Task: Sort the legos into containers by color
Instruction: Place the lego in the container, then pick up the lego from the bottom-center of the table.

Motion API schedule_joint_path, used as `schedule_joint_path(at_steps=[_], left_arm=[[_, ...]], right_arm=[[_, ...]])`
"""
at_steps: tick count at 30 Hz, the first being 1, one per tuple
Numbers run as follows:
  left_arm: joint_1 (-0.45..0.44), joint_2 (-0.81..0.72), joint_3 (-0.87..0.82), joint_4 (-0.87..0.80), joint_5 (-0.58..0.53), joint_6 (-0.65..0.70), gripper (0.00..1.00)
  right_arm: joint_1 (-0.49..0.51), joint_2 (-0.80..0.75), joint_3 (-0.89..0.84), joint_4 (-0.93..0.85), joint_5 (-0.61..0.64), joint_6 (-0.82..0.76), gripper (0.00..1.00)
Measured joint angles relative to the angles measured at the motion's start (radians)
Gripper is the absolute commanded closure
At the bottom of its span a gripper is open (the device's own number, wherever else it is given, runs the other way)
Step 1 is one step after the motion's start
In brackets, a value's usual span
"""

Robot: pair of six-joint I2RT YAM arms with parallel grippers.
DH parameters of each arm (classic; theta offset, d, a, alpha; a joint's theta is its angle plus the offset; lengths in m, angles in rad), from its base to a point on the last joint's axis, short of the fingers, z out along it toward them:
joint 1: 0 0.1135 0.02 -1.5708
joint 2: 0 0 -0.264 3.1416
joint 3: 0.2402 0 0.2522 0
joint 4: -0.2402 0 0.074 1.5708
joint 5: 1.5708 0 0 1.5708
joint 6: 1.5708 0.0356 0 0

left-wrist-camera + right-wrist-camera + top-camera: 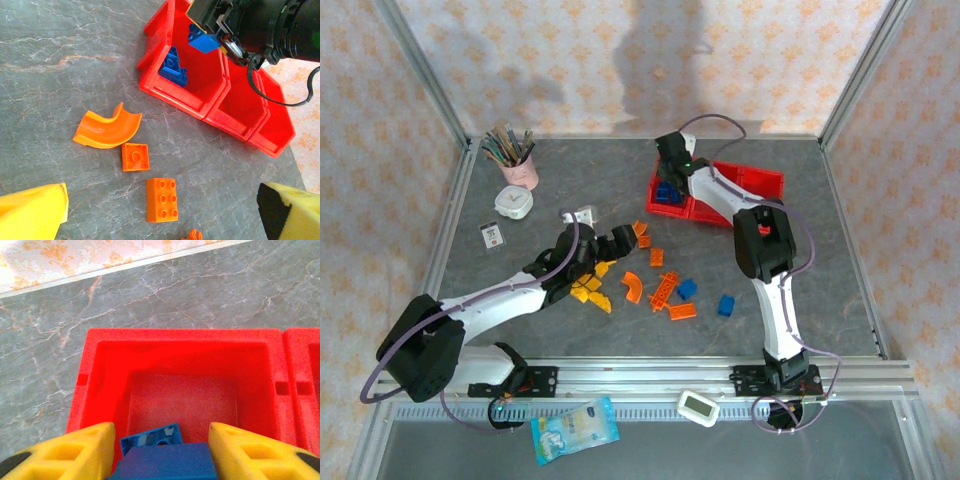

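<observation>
top view: 2 arms reach across a grey marbled worktop (520,300). the red tray (761,181), 3 compartments in a row, sits toward the far right. the right pincer (670,172) hangs over the tray's left-end compartment. the left pincer (612,252) is low over the middle of the worktop, pointing toward the tray. loose legos lie between the arms: an orange arch (633,287), an orange plate (663,290), a blue block (687,289) and a second blue block (726,305). yellow-orange pieces (586,292) lie just beside the left wrist. a pink cup (523,172) of brushes stands at the far left.

left wrist view: the left pincer (162,215) is spread wide and holds nothing; its yellow fingertips (35,215) sit in the lower corners. ahead on the worktop lie a curved orange piece (107,131), a small orange square (135,156) just beside it, and an orange 6-stud brick (162,199) nearer the pincer. blue pieces (175,70) rest in the tray's end compartment. above that compartment the right pincer is releasing a blue brick (204,41).

right wrist view: the right pincer (160,440) is opening to release the blue brick, still between its yellow fingers (255,455) over the red compartment.
</observation>
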Motion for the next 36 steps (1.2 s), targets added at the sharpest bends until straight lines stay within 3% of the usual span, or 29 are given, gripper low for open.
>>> schedule_joint_path(at_steps=[7, 18, 36], left_arm=[[0.000, 0.004, 0.034, -0.004, 0.021, 0.021, 0.01], [-0.010, -0.020, 0.050, -0.022, 0.057, 0.033, 0.01], [-0.215, -0.126, -0.053, -0.055, 0.015, -0.034, 0.01]], right_arm=[[-0.003, -0.035, -0.038, 0.009, -0.043, -0.029, 0.40], [0.024, -0.481, -0.477, 0.071, -0.111, -0.024, 0.31], [0.180, -0.875, -1.029, 0.029, -0.163, 0.040, 0.23]])
